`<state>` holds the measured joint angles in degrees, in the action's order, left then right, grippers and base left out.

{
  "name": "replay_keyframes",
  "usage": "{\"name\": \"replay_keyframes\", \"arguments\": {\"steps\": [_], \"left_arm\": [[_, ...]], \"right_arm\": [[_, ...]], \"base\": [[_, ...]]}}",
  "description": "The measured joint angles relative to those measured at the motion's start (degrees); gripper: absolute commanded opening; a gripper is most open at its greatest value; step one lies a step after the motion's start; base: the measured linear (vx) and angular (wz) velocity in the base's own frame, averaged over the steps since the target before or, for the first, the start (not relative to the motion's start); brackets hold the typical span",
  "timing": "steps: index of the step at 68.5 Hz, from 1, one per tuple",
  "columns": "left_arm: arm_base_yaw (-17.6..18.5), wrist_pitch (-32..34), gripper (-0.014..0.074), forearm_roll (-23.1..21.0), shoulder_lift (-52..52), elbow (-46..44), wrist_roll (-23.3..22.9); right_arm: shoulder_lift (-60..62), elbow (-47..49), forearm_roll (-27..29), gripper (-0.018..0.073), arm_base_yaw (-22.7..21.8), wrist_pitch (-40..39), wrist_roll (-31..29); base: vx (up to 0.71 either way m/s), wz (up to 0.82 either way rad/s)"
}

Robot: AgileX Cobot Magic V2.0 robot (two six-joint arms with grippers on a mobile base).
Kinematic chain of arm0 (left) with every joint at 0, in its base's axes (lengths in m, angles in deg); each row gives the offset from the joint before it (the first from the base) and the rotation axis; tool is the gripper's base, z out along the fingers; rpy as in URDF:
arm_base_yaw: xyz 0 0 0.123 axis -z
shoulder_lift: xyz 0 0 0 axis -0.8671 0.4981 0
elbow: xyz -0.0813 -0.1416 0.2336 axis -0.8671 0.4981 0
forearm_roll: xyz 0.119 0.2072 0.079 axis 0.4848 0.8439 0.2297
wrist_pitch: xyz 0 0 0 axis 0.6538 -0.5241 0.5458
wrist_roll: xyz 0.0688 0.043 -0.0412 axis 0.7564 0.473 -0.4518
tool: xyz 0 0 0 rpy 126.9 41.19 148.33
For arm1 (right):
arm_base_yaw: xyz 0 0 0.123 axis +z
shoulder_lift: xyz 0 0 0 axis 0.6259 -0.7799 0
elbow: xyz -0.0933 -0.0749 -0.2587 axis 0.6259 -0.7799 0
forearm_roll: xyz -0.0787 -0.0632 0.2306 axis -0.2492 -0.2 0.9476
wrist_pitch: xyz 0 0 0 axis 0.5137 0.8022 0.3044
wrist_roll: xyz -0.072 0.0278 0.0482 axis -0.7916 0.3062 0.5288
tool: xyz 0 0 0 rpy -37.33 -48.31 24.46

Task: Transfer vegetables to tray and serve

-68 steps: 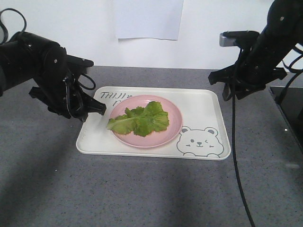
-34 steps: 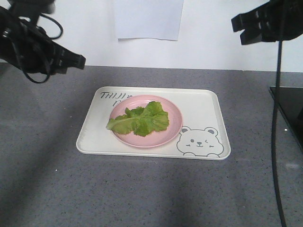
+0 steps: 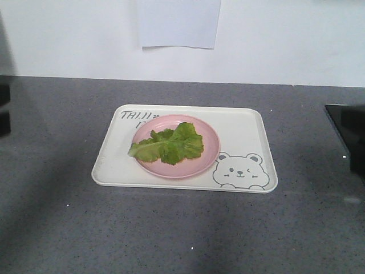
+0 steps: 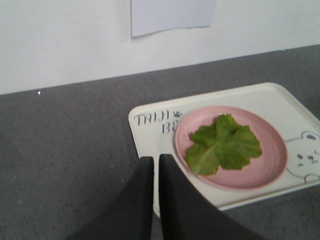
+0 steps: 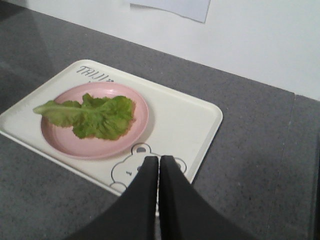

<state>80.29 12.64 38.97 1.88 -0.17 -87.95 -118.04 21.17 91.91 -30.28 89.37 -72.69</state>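
- Lettuce leaves point(image 3: 168, 145) lie on a round pink plate point(image 3: 208, 157), which sits on the cream tray point(image 3: 251, 128); their pale rib runs roughly along the tray's long side.
- Left gripper point(image 4: 151, 165) and right gripper point(image 5: 158, 164), both pressed together and empty, hang apart high up on either side of the tray (left slightly nearer the leaves).
- Lettering reads "TAIJI", then "BE", partly hidden by the plate.

A round pink plate point(image 3: 177, 146) with a raised rim occupies the middle of the scene. It sits above a grey speckled countertop point(image 3: 171, 228) that spans the full width of the front view. A white wall point(image 3: 285, 40) rises behind the countertop. A rectangular sheet of white paper point(image 3: 178, 23) is fixed flat to the wall, directly behind the plate. A flat black object point(image 3: 349, 137) lies at the countertop's right edge; only part of it shows.
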Motion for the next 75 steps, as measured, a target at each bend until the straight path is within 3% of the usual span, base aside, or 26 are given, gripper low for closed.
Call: {"name": "replay_keyframes", "arguments": {"steps": [12, 22, 75], "left_arm": [[0.0, 8.2, -0.0007, 0.0, -12.1, 19.8, 0.1], [0.0, 12.0, -0.0007, 0.0, -17.7, 27.4, -0.3], [0.0, 13.7, -0.0007, 0.0, -19.5, 28.6, -0.4]], "right_arm": [[12.5, -16.9, 0.0, -0.0006, 0.0, -3.2, -1.5], [18.5, -24.5, 0.0, -0.0006, 0.0, -4.5, -1.6], [21.4, -26.6, 0.0, -0.0006, 0.0, -4.6, -1.6]], "base": [[0.0, 0.0], [0.0, 0.0], [0.0, 0.0]]}}
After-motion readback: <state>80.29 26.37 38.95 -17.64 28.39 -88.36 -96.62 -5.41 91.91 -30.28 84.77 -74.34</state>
